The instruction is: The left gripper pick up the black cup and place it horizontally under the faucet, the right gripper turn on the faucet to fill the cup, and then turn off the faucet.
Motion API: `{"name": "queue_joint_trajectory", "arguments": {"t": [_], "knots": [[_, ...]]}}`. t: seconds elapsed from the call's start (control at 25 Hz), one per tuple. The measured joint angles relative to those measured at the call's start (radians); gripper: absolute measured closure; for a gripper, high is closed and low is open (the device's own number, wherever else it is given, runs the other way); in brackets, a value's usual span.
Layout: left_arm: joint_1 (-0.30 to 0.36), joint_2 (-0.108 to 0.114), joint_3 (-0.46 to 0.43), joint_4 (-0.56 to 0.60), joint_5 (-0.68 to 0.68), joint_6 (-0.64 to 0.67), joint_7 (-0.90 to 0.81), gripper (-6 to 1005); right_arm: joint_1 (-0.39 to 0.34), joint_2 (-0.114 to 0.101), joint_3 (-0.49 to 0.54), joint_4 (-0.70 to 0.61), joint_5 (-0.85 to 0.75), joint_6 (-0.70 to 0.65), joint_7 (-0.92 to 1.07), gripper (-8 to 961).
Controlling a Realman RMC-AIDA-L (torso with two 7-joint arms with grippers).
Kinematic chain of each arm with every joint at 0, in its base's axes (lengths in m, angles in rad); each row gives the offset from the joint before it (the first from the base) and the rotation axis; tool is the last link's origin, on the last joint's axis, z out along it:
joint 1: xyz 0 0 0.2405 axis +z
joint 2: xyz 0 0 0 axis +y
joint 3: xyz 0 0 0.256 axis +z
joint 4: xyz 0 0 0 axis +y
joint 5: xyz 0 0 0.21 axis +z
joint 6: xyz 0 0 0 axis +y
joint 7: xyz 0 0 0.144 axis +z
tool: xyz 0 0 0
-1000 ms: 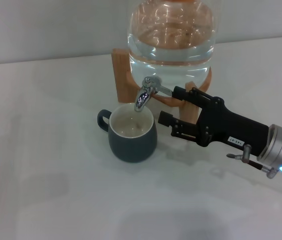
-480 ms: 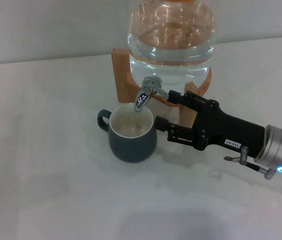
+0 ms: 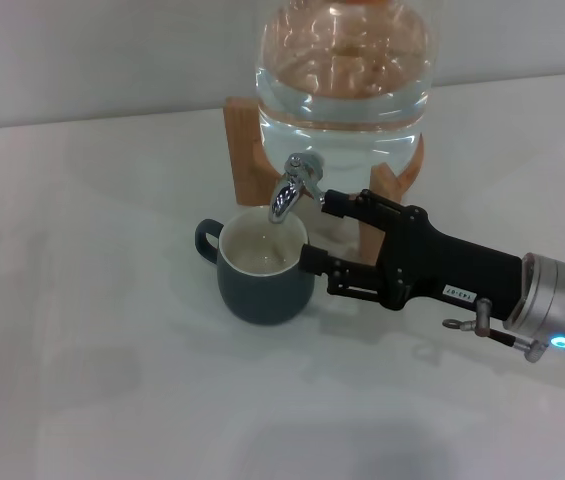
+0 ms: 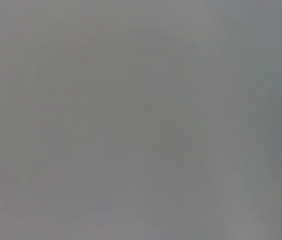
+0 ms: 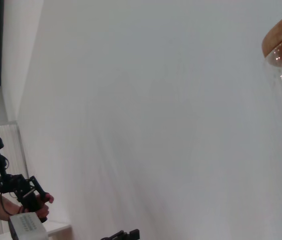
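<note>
1. Reaching in from the right, the right gripper point(image 3: 314, 228) is seen with jaws spread wide, nothing clamped; upper finger at the faucet point(image 3: 292, 186) lever, lower finger beside the black cup point(image 3: 262, 270).
2. Cup stood upright on the table point(image 3: 92, 330), directly under the spout; handle turned left.
3. Left gripper not seen.

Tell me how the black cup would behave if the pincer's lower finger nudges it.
The black cup looks like glazed ceramic: probably rigid, fairly heavy, fragile if knocked over. Its wide rounded body suggests sliding rather than tipping. The right pincer, open, sits beside it; the smooth wall may slip.
</note>
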Motion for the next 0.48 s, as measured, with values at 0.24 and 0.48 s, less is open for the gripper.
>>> {"name": "queue_joint_trajectory", "arguments": {"t": [0.24, 0.48], "knots": [[0.0, 0.0, -0.001, 0.0, 0.0, 0.0, 0.0, 107, 0.002, 0.0, -0.016, -0.013, 0.0, 0.007, 0.014, 111], [0.0, 0.0, -0.001, 0.0, 0.0, 0.0, 0.0, 109, 0.005, 0.0, -0.018, -0.014, 0.0, 0.014, 0.015, 111]]}}
